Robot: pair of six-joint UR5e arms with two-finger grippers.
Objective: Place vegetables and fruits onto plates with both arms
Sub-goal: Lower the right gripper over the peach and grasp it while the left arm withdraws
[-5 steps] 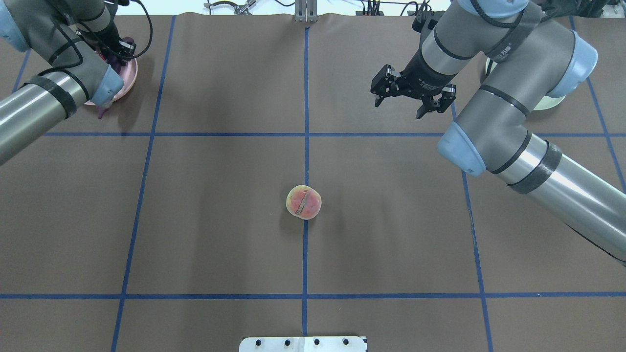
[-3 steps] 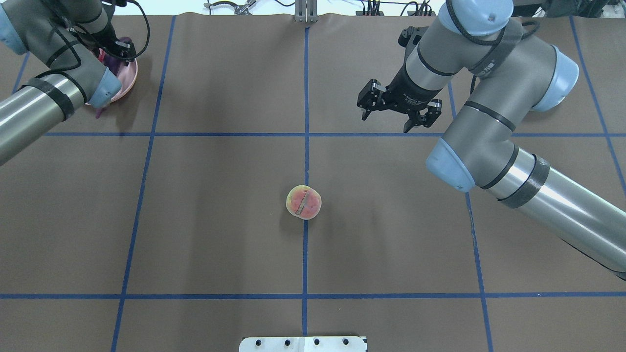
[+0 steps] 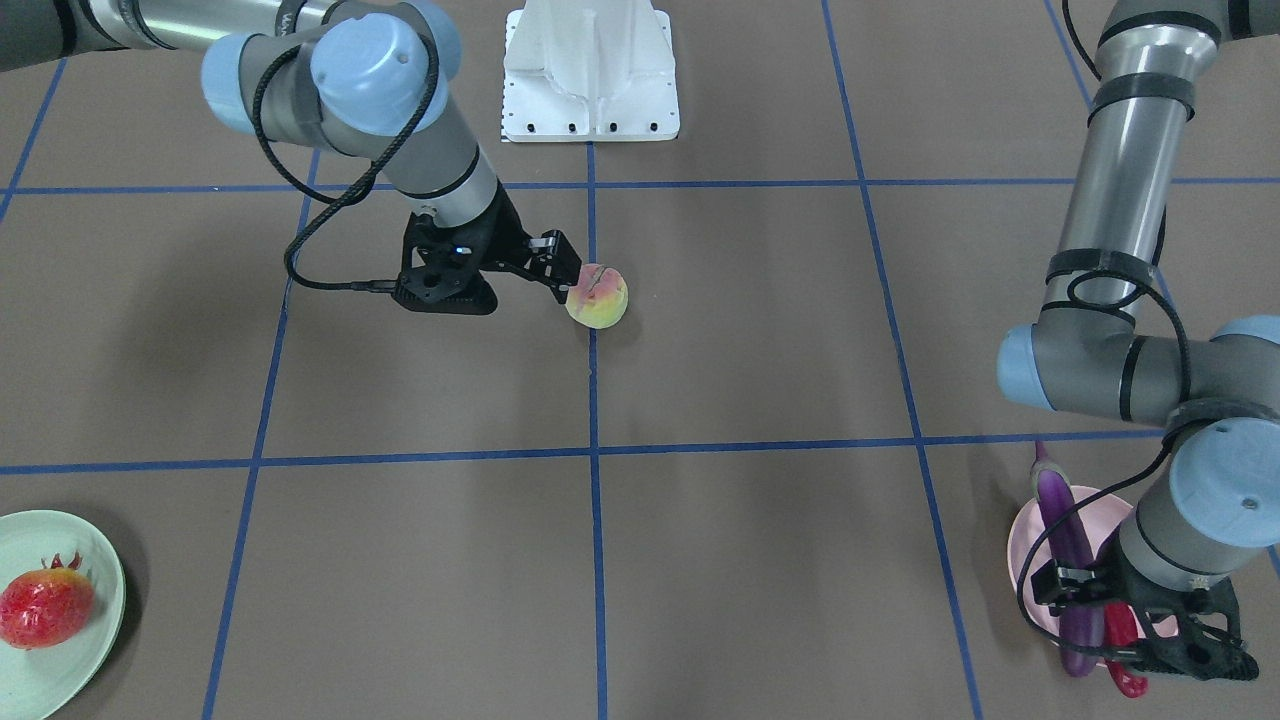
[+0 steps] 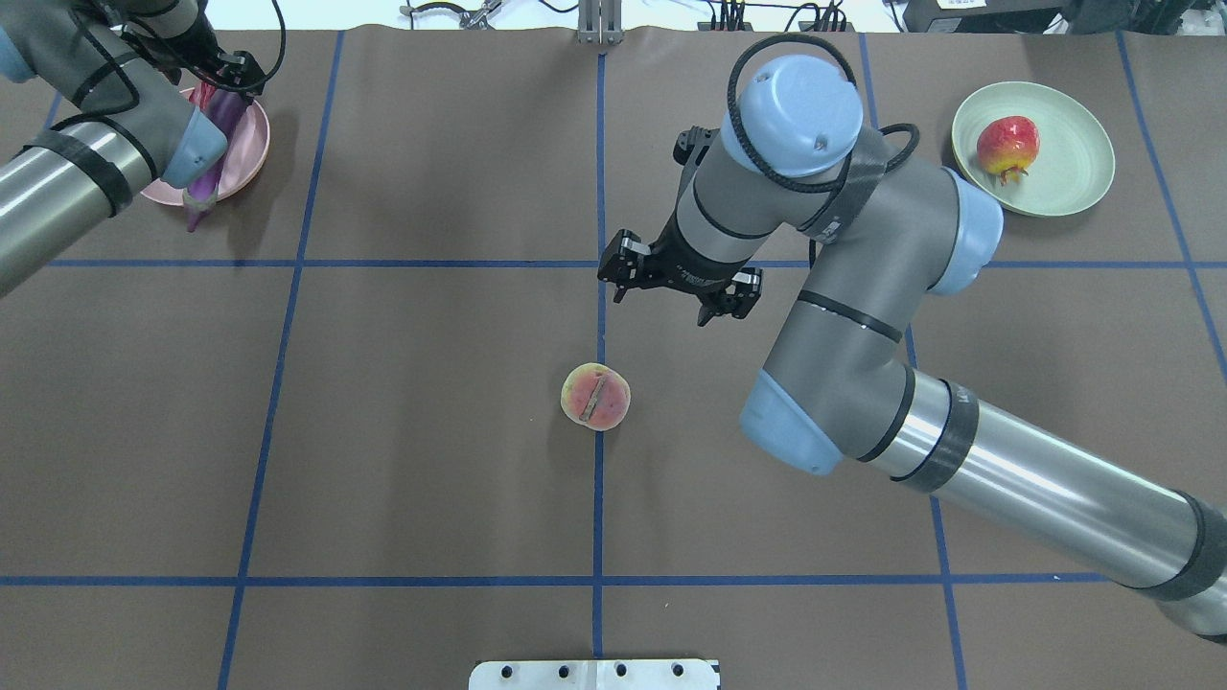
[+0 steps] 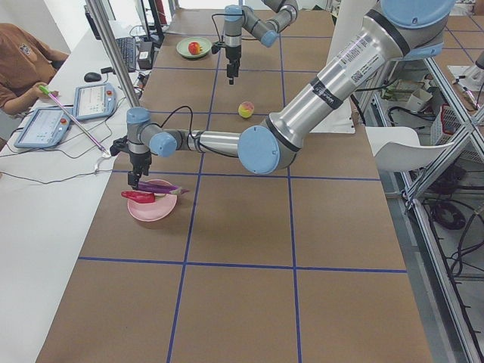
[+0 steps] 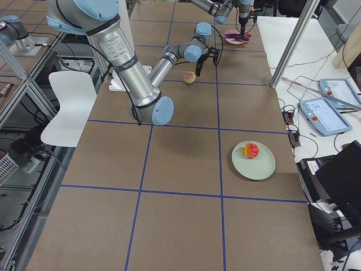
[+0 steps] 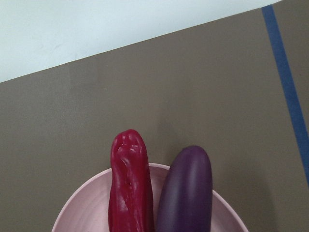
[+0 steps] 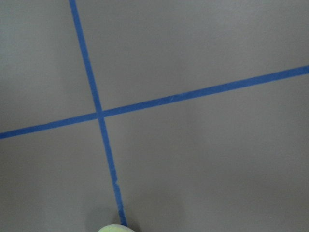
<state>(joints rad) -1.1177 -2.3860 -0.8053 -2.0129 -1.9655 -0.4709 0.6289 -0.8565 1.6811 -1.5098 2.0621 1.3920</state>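
The yellow-green peach [image 4: 595, 396] lies alone on the brown mat near the centre line; it also shows in the front view [image 3: 597, 297]. My right gripper [image 4: 663, 302] is open and empty, hovering just beyond the peach. The red bumpy fruit [image 4: 1007, 144] sits on the mint green plate [image 4: 1078, 187] at the far right. The purple eggplant [image 7: 186, 193] and red chili [image 7: 129, 188] lie side by side on the pink plate [image 7: 87, 203] at the far left. My left gripper [image 3: 1165, 650] hangs over them and looks open, holding nothing.
The white base block [image 3: 590, 80] stands at the robot's side of the table. Blue tape lines [image 4: 599, 264] divide the brown mat into squares. An operator [image 5: 23, 60] with tablets sits beyond the far edge.
My right arm has swung left and nearer the peach, uncovering the green plate with the red fruit. My left arm has drawn back a little over the pink plate.
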